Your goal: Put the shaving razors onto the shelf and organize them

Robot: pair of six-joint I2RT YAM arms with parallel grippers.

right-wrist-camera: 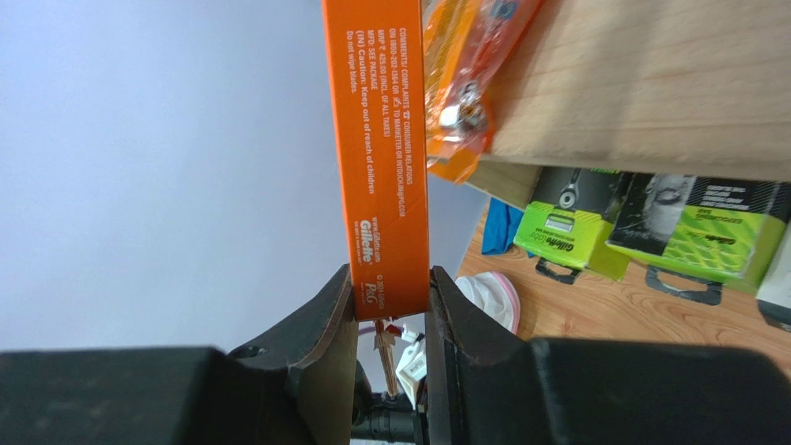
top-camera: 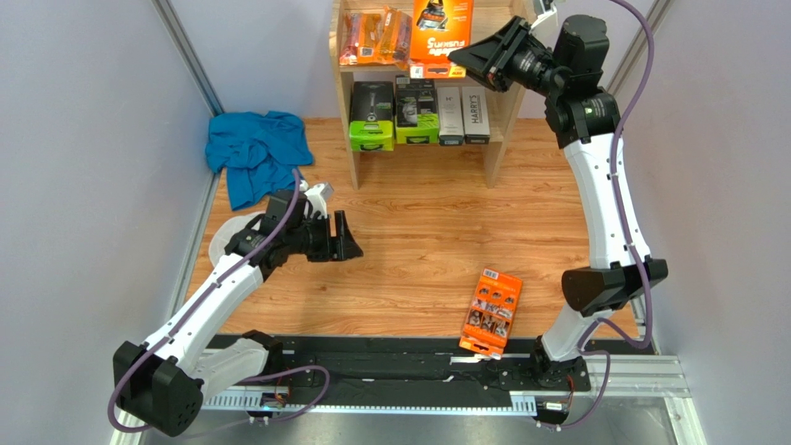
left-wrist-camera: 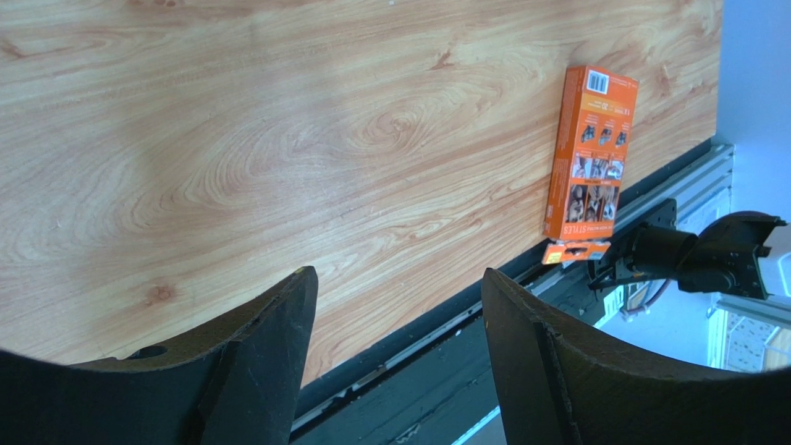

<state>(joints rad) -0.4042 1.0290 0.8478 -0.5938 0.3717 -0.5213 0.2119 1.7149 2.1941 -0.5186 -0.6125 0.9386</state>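
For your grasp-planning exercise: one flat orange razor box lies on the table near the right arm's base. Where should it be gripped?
Probably from above, pinching the orange box across its narrow width at mid-length: it lies flat, so only its two long thin edges give opposing faces.

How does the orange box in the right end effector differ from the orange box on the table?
The held box is clamped in the right end effector at the top of the shelf; the loose box lies flat on the table. The held box is at the far side; the loose box is near the right arm's base. Both are flat orange packs.
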